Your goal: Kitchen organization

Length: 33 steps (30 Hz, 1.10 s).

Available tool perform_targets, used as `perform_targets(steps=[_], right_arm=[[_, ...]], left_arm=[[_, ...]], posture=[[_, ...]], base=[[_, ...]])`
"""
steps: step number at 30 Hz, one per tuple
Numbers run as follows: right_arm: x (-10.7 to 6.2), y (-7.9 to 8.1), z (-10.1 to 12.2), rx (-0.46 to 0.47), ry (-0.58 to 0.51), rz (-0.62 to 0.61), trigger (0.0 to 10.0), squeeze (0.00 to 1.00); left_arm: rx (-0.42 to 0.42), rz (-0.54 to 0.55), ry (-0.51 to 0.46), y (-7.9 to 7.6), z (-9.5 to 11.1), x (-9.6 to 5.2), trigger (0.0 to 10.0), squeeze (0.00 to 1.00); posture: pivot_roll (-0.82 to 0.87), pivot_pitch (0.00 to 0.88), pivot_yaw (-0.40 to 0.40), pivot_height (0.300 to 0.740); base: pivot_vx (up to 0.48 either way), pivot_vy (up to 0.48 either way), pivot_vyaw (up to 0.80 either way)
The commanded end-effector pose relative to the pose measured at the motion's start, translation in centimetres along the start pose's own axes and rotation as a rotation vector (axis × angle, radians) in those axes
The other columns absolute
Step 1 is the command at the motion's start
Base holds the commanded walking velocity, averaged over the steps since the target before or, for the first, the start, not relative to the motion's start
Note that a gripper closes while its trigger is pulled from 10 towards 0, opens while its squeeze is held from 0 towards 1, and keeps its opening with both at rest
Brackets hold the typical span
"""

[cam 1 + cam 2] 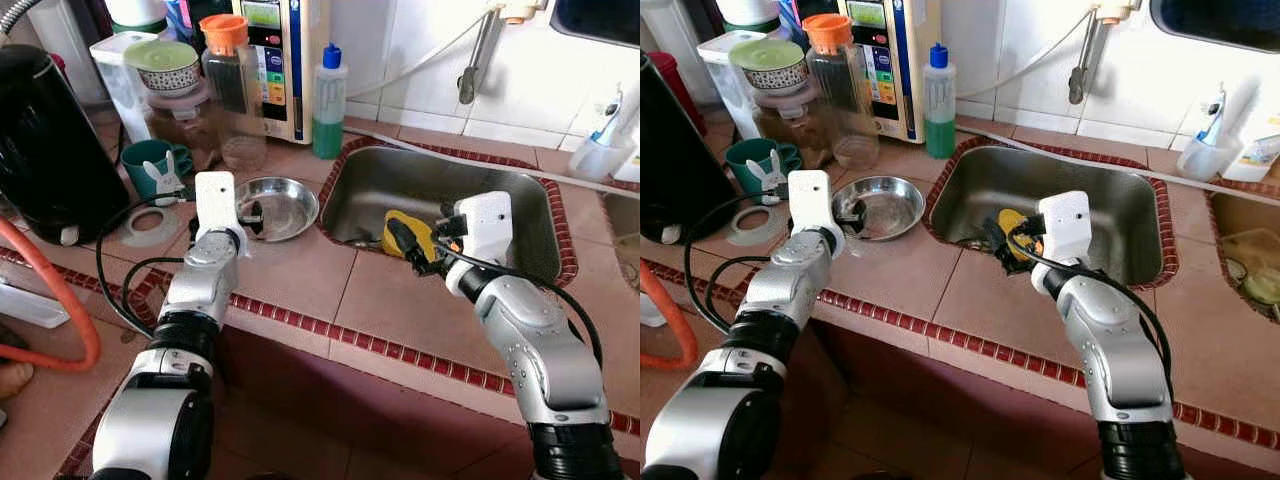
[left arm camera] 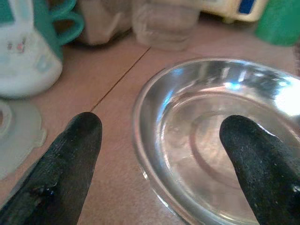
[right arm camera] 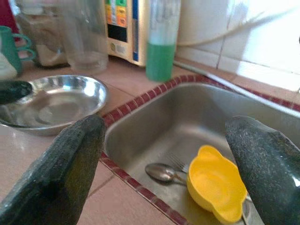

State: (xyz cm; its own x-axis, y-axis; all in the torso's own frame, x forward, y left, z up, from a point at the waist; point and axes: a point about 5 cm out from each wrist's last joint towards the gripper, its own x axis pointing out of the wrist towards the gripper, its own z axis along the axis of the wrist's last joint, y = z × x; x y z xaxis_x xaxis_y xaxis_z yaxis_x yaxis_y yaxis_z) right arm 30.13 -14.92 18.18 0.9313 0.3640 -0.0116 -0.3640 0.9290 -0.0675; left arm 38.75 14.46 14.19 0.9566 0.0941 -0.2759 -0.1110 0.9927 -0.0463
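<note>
A shallow steel dish (image 1: 285, 205) sits on the tiled counter just left of the sink (image 1: 500, 195). My left gripper (image 1: 250, 213) is open at the dish's near-left rim. In the left wrist view one finger (image 2: 70, 164) is over the counter and the other over the dish (image 2: 211, 140). A yellow bowl (image 3: 215, 185) lies in the sink beside a spoon and a fork (image 3: 161, 172). My right gripper (image 1: 405, 243) hangs open over the sink's near-left part, well above the yellow bowl (image 1: 415, 228), holding nothing.
A green soap bottle (image 1: 328, 100), an orange-lidded glass jar (image 1: 232, 85), a teal bunny mug (image 1: 152, 165) and a black kettle (image 1: 50, 140) crowd the counter's back left. An orange hose (image 1: 60, 300) curves at the left edge. A second basin (image 1: 1250, 250) lies to the right.
</note>
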Motion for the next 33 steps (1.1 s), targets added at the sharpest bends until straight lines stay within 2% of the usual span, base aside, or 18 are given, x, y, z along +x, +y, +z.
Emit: perform_targets(steps=[1,9,14,15,16,17,18,19,22,23,24,33], right_arm=[[-0.29,0.15,0.18,-0.009,0.006,-0.003,10.0,0.0],[-0.47,0.1,0.36,-0.014,0.01,-0.016,10.0,0.0],[-0.54,0.13,0.38,-0.015,0.014,-0.02,10.0,0.0],[-0.53,0.14,0.41,-0.014,0.014,-0.022,10.0,0.0],[-0.52,0.13,0.4,-0.015,0.015,-0.023,10.0,0.0],[-0.51,0.12,0.41,-0.014,0.015,-0.025,10.0,0.0],[-0.49,0.1,0.41,-0.014,0.015,-0.026,10.0,0.0],[-0.48,0.09,0.43,-0.014,0.015,-0.027,10.0,0.0],[-0.48,0.1,0.43,-0.014,0.015,-0.027,10.0,0.0],[-0.47,0.09,0.46,-0.014,0.015,-0.027,10.0,0.0],[-0.44,0.06,0.52,-0.014,0.013,-0.028,10.0,0.0],[-0.3,-0.01,0.58,-0.016,0.011,-0.029,10.0,0.0]], left_arm=[[-0.03,0.021,0.031,0.29,0.04,0.23,10.0,0.0],[-0.139,0.001,0.137,-0.12,-0.22,0.6,10.0,0.0],[-0.148,-0.016,0.149,-0.42,0.07,0.73,10.0,0.0],[-0.151,-0.028,0.154,-0.56,0.16,0.75,9.7,0.0],[-0.149,-0.029,0.155,-0.58,0.18,0.76,6.4,0.0],[-0.148,-0.032,0.157,-0.6,0.2,0.77,4.7,0.0],[-0.148,-0.031,0.161,-0.6,0.2,0.78,3.7,0.0],[-0.15,-0.029,0.166,-0.58,0.21,0.79,2.7,0.0],[-0.15,-0.027,0.167,-0.56,0.21,0.79,2.7,0.0],[-0.151,-0.028,0.169,-0.56,0.23,0.82,1.1,0.0],[-0.156,-0.026,0.172,-0.45,0.24,0.84,0.0,0.0],[-0.184,-0.019,0.187,-0.12,0.15,0.89,0.0,0.0]], posture=[[0.01,0.011,0.042,0.74],[0.01,0.015,0.051,0.74],[0.01,0.016,0.055,0.74],[0.01,0.016,0.055,0.74],[0.01,0.016,0.055,0.74],[0.01,0.017,0.055,0.74],[0.01,0.017,0.055,0.74],[0.01,0.017,0.055,0.74],[0.01,0.017,0.055,0.74],[0.01,0.017,0.054,0.74],[0.01,0.018,0.054,0.74],[0.01,0.017,0.055,0.74]], base=[[0.0,0.0,0.0],[0.0,0.0,0.0],[0.0,0.0,0.0],[0.0,0.0,0.0],[0.0,0.0,0.0],[0.0,0.0,0.0],[0.0,0.0,0.0],[0.0,0.0,0.0],[0.0,0.0,0.0],[0.0,0.0,0.0],[0.0,0.0,0.0],[0.0,0.0,0.0]])
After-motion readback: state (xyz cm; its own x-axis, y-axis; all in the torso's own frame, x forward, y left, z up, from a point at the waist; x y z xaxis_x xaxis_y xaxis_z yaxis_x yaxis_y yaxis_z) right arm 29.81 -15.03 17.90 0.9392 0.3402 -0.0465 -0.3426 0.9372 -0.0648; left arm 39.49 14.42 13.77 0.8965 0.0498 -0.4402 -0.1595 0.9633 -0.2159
